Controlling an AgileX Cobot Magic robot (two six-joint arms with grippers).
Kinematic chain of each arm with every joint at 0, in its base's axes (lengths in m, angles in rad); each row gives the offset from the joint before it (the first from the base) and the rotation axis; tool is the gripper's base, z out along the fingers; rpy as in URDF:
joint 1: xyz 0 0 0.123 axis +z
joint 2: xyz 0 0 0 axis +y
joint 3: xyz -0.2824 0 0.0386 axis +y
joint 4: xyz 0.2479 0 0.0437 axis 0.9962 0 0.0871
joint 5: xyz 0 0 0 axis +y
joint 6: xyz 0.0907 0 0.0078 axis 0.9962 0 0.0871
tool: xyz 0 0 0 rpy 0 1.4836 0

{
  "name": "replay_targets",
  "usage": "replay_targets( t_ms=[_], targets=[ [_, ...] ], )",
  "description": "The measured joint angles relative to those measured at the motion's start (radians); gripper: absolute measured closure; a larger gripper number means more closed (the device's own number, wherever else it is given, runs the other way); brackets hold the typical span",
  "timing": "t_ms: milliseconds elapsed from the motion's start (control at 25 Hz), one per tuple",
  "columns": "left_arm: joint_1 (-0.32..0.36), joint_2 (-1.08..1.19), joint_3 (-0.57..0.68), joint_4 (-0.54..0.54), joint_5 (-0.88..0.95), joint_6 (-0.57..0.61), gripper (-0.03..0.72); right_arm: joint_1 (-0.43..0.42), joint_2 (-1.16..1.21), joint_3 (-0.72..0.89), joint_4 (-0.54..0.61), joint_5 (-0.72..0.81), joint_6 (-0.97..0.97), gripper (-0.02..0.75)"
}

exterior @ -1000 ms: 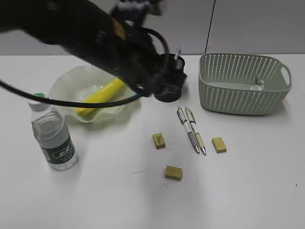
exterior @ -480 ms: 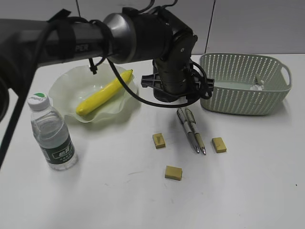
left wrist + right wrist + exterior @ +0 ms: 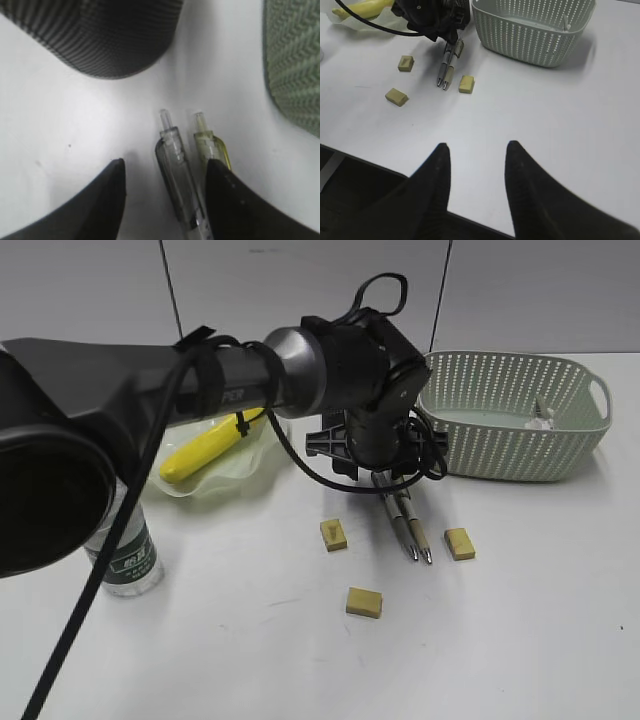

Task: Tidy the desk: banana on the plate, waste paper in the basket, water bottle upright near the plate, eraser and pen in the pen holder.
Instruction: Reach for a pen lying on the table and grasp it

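1. Desk (image 3: 540,640): smooth, matt white top.
2. Basket (image 3: 515,415): pale-green perforated plastic, dull finish.
3. Pen holder (image 3: 100,35): black wire mesh, matt.
4. Pens (image 3: 177,175): clear glossy plastic barrels.
5. Plate (image 3: 215,475): translucent glossy dish.
6. Banana (image 3: 205,448): smooth yellow skin.
7. Left gripper (image 3: 165,200): matt black fingers.

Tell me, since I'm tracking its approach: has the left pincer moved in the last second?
Yes. The left pincer has come down and to the right from high above the desk, onto the two pens.
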Motion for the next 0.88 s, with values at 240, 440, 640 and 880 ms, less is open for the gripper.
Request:
replay_targets(
  t_ms=[240,440,640,880],
  targets=[
    [-0.002,0.029,-0.001,0.008,-0.013,-0.014,0.315,0.0,0.0,0.0,0.0,0.001,0.0,0.438],
    [-0.009,0.034,-0.003,0.039,-0.003,-0.014,0.347,0.0,0.0,0.0,0.0,0.0,0.0,0.439],
    [-0.011,0.036,-0.004,0.048,0.021,-0.014,0.426,0.0,0.0,0.0,0.0,0.0,0.0,0.442],
    [-0.009,0.036,-0.004,0.048,0.023,-0.014,0.505,0.0,0.0,0.0,0.0,0.0,0.0,0.473]
  ],
)
